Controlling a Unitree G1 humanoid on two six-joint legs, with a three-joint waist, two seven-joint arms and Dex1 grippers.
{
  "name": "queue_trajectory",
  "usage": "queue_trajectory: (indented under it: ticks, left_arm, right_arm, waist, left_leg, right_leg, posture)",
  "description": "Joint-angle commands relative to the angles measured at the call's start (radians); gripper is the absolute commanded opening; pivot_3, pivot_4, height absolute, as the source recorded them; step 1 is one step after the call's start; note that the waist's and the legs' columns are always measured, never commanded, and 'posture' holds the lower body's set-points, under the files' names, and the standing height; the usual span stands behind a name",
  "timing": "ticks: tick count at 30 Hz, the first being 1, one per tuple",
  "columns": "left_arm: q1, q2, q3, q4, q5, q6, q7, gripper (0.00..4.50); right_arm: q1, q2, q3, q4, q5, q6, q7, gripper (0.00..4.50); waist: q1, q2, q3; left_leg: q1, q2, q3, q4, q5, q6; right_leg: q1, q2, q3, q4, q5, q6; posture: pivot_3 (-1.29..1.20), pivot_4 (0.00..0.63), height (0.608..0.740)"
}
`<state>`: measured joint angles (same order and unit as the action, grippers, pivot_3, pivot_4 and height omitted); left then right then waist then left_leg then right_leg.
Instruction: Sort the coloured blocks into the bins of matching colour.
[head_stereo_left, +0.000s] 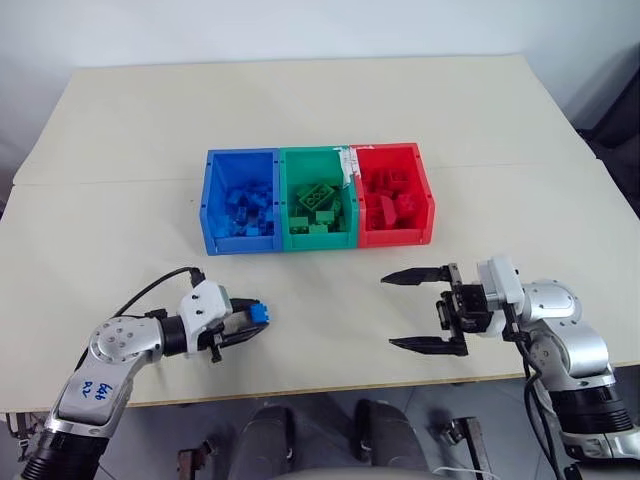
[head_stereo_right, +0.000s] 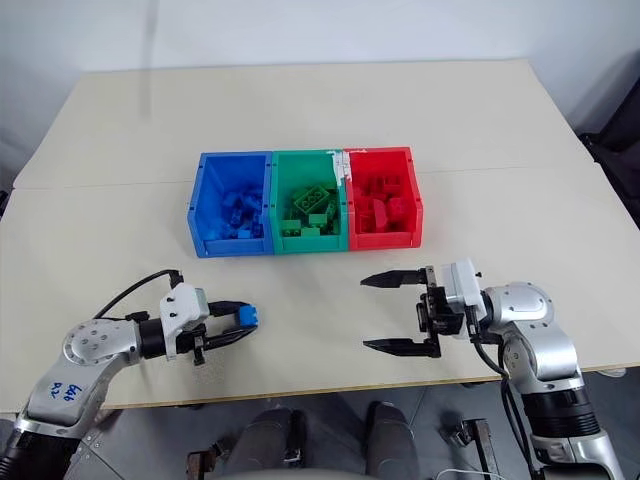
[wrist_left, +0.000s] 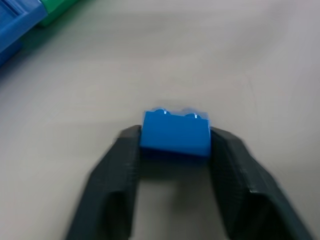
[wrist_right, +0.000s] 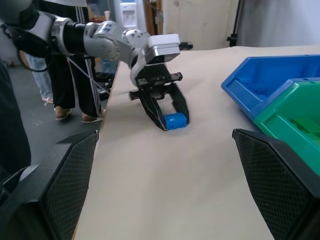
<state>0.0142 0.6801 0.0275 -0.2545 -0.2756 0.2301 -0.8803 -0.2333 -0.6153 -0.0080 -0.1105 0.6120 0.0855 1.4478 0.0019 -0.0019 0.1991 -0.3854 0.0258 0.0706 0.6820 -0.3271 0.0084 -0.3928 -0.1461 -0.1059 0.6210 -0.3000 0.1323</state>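
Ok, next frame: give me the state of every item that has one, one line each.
Left hand: shut on the blue block, low over the table.
Right hand: open, holding nothing.
Blue bin: open-topped, blue bricks inside.
Green bin: open-topped, green bricks inside.
Red bin: open-topped, red bricks inside.

a pale beige table (head_stereo_left: 300, 110) stands before a plain white wall (head_stereo_left: 300, 25).
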Motion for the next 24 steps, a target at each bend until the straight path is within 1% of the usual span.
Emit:
queue_trajectory:
  ticks: [1, 3, 6, 7, 10, 13, 16, 18, 19, 22, 23, 24]
  left_arm:
    - [-0.039, -0.07, 0.094, 0.001, -0.117, -0.032, 0.027, 1.46]
    - [-0.073, -0.1, 0.138, -0.009, -0.179, -0.022, 0.031, 1.46]
    - [-0.21, -0.127, 0.187, 0.019, -0.231, 0.032, 0.095, 1.46]
    - [-0.28, -0.137, 0.188, 0.057, -0.223, 0.054, 0.133, 1.46]
    - [-0.476, -0.141, 0.144, 0.22, -0.12, 0.058, 0.211, 1.46]
    - [-0.573, -0.146, 0.123, 0.335, -0.067, 0.049, 0.249, 1.46]
    - [-0.594, -0.139, 0.115, 0.373, -0.059, 0.052, 0.229, 2.5]
    - [-0.571, -0.119, 0.111, 0.364, -0.058, 0.054, 0.198, 3.15]
    - [-0.555, -0.111, 0.118, 0.354, -0.062, 0.046, 0.183, 3.4]
    - [-0.507, -0.084, 0.15, 0.312, -0.096, 0.029, 0.13, 4.39]
    - [-0.474, -0.063, 0.171, 0.285, -0.117, 0.019, 0.093, 4.48]
    - [-0.439, -0.039, 0.193, 0.255, -0.136, 0.015, 0.06, 4.48]
  right_arm:
    - [-0.012, 0.002, -0.018, -0.002, 0.0, -0.02, -0.006, 4.5]
    - [-0.012, 0.0, -0.022, 0.004, -0.003, -0.022, -0.006, 4.5]
    - [-0.021, -0.003, -0.027, 0.02, -0.009, -0.025, -0.008, 4.5]
    - [-0.026, -0.003, -0.027, 0.027, -0.01, -0.027, -0.008, 4.5]
    - [-0.04, 0.004, -0.022, 0.04, -0.017, -0.034, -0.012, 4.5]
    - [-0.045, 0.011, -0.018, 0.041, -0.021, -0.04, -0.018, 4.5]
    - [-0.047, 0.017, -0.021, 0.036, -0.022, -0.043, -0.026, 4.5]
    - [-0.047, 0.017, -0.024, 0.036, -0.022, -0.045, -0.031, 4.5]
    - [-0.046, 0.017, -0.026, 0.038, -0.023, -0.047, -0.032, 4.5]
    - [-0.04, 0.014, -0.029, 0.044, -0.023, -0.054, -0.031, 4.5]
    - [-0.039, 0.01, -0.032, 0.049, -0.022, -0.056, -0.028, 4.5]
    - [-0.039, 0.006, -0.035, 0.056, -0.022, -0.058, -0.025, 4.5]
  waist:
    - [0.001, 0.0, 0.0]
    - [0.004, -0.001, 0.0]
    - [0.009, -0.001, 0.0]
    - [0.01, -0.001, 0.0]
    - [0.02, -0.001, 0.0]
    - [0.021, -0.001, 0.0]
    - [0.018, -0.001, 0.0]
    - [0.018, -0.001, 0.0]
    - [0.017, -0.001, 0.0]
    - [0.017, -0.001, 0.0]
    - [0.018, -0.001, 0.0]
    - [0.017, -0.002, 0.0]
  left_leg:
    - [0.0, 0.0, 0.0, 0.0, 0.0, 0.0]
    - [0.0, 0.0, -0.001, 0.001, 0.0, 0.0]
    - [-0.001, 0.0, -0.002, 0.002, 0.001, 0.0]
    - [-0.001, 0.0, -0.002, 0.002, 0.001, 0.0]
    - [0.0, -0.006, -0.002, 0.002, 0.002, 0.0]
    - [-0.001, -0.008, -0.001, 0.002, 0.003, 0.0]
    - [-0.002, -0.008, 0.0, 0.001, 0.002, 0.001]
    - [-0.002, -0.008, 0.001, 0.0, 0.002, 0.001]
    - [-0.003, -0.008, 0.002, 0.0, 0.002, 0.001]
    - [-0.002, -0.008, 0.005, 0.001, 0.002, 0.001]
    - [-0.002, -0.008, 0.005, 0.001, 0.002, 0.001]
    - [-0.002, -0.008, 0.005, 0.001, 0.002, 0.001]
  right_leg:
    - [0.0, 0.0, 0.0, 0.0, 0.0, 0.0]
    - [0.0, 0.0, 0.0, 0.0, 0.0, 0.0]
    - [0.0, 0.0, -0.001, 0.001, 0.0, 0.0]
    - [0.0, 0.0, -0.001, 0.001, 0.001, 0.0]
    - [0.001, 0.0, -0.001, 0.002, 0.001, 0.001]
    - [0.001, 0.0, 0.0, 0.001, 0.001, 0.001]
    - [0.0, 0.0, 0.0, 0.0, 0.002, 0.001]
    - [0.0, 0.0, -0.001, -0.001, 0.001, 0.001]
    - [0.0, 0.0, -0.001, -0.001, 0.001, 0.001]
    - [0.0, 0.0, -0.001, -0.001, 0.001, 0.001]
    - [0.0, 0.0, -0.001, -0.001, 0.001, 0.001]
    - [0.0, 0.0, -0.001, -0.001, 0.001, 0.001]
  posture:
    - [0.0, 0.15, 0.74]
    - [0.0, 0.15, 0.74]
    - [0.0, 0.15, 0.74]
    - [0.0, 0.15, 0.74]
    - [0.0, 0.15, 0.74]
    - [0.0, 0.15, 0.74]
    - [0.0, 0.15, 0.74]
    - [0.0, 0.15, 0.74]
    - [0.0, 0.15, 0.74]
    - [0.0, 0.15, 0.74]
    - [0.0, 0.15, 0.74]
    - [0.0, 0.15, 0.74]
